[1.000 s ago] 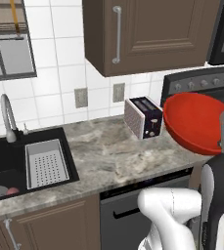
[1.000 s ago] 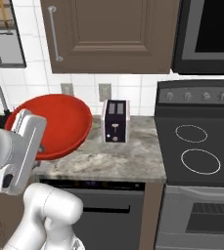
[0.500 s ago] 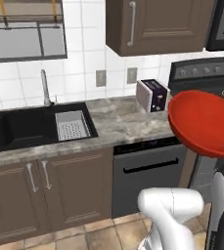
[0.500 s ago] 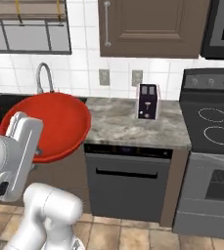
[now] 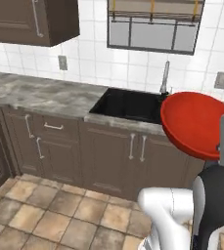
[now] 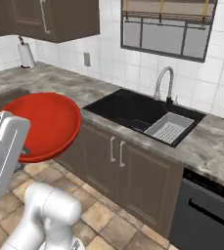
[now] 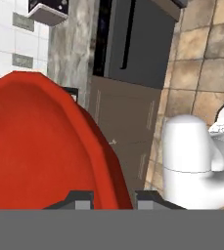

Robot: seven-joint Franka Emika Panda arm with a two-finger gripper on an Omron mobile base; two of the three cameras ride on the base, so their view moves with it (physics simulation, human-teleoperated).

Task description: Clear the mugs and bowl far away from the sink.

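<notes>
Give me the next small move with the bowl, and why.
Probably carry on toward the bare counter left of the sink before lowering. The gripper holds the red bowl by its rim, tilted in the air in front of the cabinets, with no surface under it.

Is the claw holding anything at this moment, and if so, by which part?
Yes: the claw holds the red bowl by its rim, one fingertip on each side of the wall, with the bowl tipped on edge in the air.

Bare counter (image 5: 40, 95) left of sink (image 5: 128, 105)
</notes>
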